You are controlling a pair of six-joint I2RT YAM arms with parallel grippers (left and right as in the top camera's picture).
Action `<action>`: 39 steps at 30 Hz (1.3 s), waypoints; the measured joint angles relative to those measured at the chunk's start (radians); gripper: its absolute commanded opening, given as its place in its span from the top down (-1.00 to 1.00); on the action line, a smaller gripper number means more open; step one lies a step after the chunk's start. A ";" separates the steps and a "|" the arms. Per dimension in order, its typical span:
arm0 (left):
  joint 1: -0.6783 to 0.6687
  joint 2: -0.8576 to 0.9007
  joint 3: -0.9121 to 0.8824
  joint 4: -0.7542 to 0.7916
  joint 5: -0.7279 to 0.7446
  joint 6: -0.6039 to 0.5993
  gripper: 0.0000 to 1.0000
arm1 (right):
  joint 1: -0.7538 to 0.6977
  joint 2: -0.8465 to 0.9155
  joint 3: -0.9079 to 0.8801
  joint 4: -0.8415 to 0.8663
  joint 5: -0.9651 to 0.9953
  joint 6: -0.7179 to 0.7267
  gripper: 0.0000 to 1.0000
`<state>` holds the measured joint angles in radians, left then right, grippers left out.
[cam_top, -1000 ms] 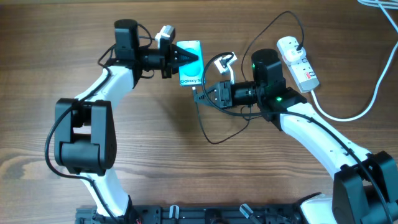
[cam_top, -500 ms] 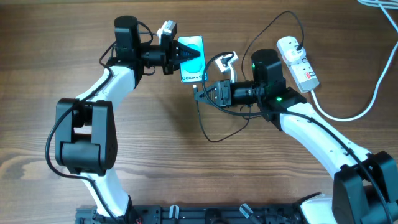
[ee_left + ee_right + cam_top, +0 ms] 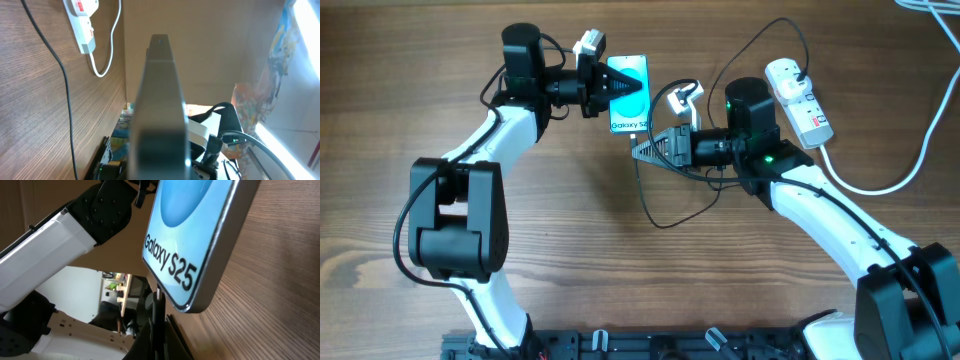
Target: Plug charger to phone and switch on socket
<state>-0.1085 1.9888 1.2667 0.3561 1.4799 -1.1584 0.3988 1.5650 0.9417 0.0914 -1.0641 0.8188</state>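
Note:
My left gripper (image 3: 618, 88) is shut on the phone (image 3: 629, 93) and holds it off the table, cyan screen up, its text end toward the near table edge. The left wrist view shows the phone (image 3: 160, 105) edge-on, filling the middle. My right gripper (image 3: 641, 150) is shut on the tip of the charger (image 3: 648, 203), a thin black cable. In the right wrist view the connector tip (image 3: 158, 294) points up just under the phone's (image 3: 192, 235) lower edge, between the shut fingers (image 3: 172, 340). The white socket (image 3: 798, 100) lies at the back right.
A thick white cord (image 3: 885, 183) curves from the socket toward the right table edge. The black cable loops across the table between the arms and up to the socket (image 3: 82, 20). Both arm bases stand along the near edge.
The left gripper lifted the phone slightly up. The right gripper stayed still with the charger tip just under the phone's text end.

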 measured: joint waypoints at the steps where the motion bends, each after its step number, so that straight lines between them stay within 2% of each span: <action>1: 0.000 0.000 0.000 0.004 0.004 0.000 0.92 | 0.000 0.000 0.000 0.000 0.000 0.003 0.91; 39: -0.002 0.000 0.000 0.027 0.014 0.000 0.92 | 0.000 0.000 0.000 0.021 0.000 0.041 0.91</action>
<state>-0.1104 1.9888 1.2667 0.3832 1.4940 -1.1584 0.3988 1.5650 0.9417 0.1123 -1.0645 0.8597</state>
